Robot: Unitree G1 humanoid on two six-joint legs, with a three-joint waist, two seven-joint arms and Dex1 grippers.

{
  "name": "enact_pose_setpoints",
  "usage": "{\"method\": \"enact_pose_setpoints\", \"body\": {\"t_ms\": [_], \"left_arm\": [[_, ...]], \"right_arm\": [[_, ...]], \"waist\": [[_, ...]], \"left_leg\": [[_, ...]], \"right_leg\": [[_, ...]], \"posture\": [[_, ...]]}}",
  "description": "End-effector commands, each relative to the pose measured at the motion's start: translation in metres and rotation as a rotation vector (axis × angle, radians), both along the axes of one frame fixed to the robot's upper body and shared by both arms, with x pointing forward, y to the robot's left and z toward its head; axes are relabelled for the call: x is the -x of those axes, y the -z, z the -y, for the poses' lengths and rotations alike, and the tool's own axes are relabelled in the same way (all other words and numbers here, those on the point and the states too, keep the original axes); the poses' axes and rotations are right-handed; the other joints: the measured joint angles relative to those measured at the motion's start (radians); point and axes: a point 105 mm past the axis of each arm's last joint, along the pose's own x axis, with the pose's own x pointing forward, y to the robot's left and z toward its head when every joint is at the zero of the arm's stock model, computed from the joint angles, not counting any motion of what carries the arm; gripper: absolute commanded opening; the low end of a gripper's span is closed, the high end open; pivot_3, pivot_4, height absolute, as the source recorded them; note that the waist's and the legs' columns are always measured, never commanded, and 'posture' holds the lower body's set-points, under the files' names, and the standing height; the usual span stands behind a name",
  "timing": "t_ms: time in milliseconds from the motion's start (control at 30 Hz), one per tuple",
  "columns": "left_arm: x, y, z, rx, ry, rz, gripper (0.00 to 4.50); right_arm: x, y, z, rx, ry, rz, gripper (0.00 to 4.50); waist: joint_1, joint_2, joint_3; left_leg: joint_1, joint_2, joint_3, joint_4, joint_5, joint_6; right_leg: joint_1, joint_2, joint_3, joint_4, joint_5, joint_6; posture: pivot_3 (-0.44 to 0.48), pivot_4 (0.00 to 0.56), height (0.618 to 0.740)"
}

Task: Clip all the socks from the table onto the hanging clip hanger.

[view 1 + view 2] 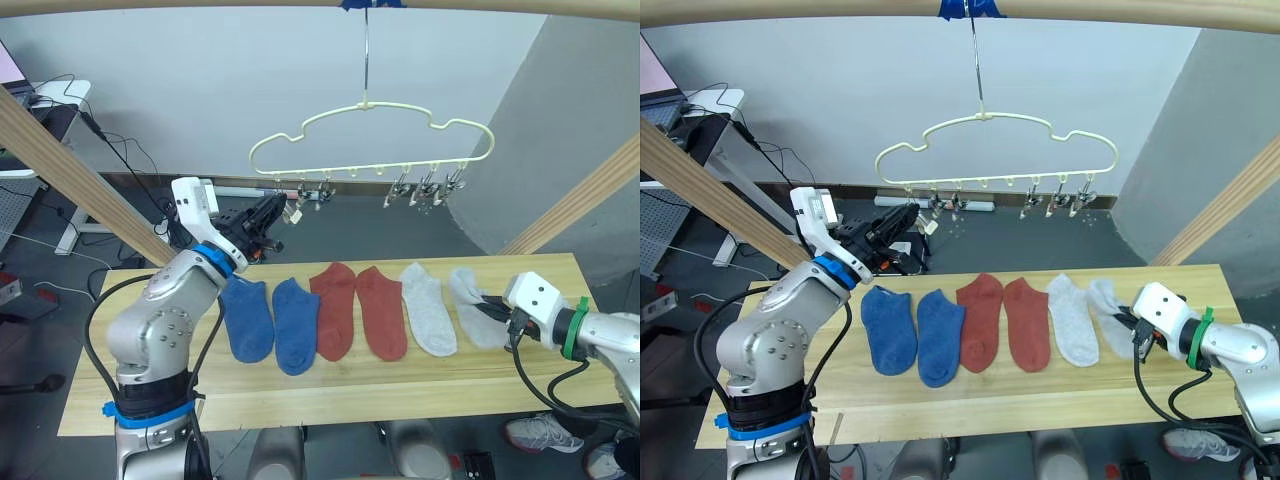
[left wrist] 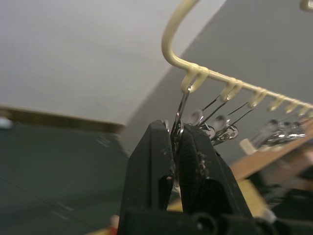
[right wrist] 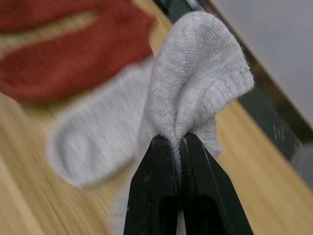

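Six socks lie in a row on the table: two blue, two rust red, two light grey. My right gripper is shut on a bunched fold of the rightmost grey sock, low over the table's right end. The pale yellow-green clip hanger hangs from the top pole with its metal clips below. My left gripper is raised at the hanger's left end and shut on the leftmost clip.
Slanted wooden poles of the frame stand at the left and right of the table. A desk with cables sits at the back left. A person's shoe shows beyond the table's near right corner.
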Motion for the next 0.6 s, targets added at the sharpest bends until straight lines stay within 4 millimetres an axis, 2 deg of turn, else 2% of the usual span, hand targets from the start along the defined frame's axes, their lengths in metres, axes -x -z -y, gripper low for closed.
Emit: {"method": "enact_pose_setpoints", "body": {"t_ms": [33,133,300,467,600], "left_arm": [[0.005,-0.007,-0.001,0.139,0.075,-0.081,0.09],[0.008,-0.011,0.005,0.222,0.148,-0.140,0.09],[0.022,-0.016,0.015,0.250,0.250,-0.183,0.09],[0.027,-0.012,0.019,0.222,0.249,-0.202,0.09],[0.030,-0.013,0.023,0.218,0.257,-0.200,0.09]], "right_arm": [[0.010,-0.023,-0.040,-0.072,-0.124,0.010,0.02],[0.008,-0.026,-0.080,-0.157,-0.174,0.005,0.02],[-0.007,-0.025,-0.125,-0.205,-0.194,0.026,0.02],[-0.014,-0.030,-0.151,-0.239,-0.220,0.054,0.02],[-0.017,-0.035,-0.162,-0.256,-0.238,0.067,0.02]], "waist": [[0.000,-0.001,0.001],[0.002,-0.005,0.003],[0.006,-0.006,0.004],[0.011,-0.007,0.004],[0.015,-0.007,0.004]], "left_leg": [[0.000,0.000,0.000,0.000,0.000,0.000],[0.000,0.000,-0.001,0.000,0.000,0.000],[-0.003,-0.001,-0.001,0.000,0.000,-0.001],[-0.014,-0.001,-0.002,0.000,0.003,-0.005],[-0.016,-0.001,-0.002,0.000,0.003,-0.005]], "right_leg": [[0.000,0.000,0.000,0.000,0.000,0.000],[0.000,0.000,-0.001,0.000,0.000,0.000],[-0.003,-0.001,-0.001,0.000,0.003,-0.005],[-0.015,-0.001,-0.002,0.001,0.003,-0.006],[-0.016,-0.002,-0.002,0.001,0.004,-0.006]], "posture": [[-0.117,0.331,0.740],[-0.112,0.329,0.740],[-0.096,0.331,0.740],[-0.085,0.331,0.740],[-0.081,0.331,0.740]]}}
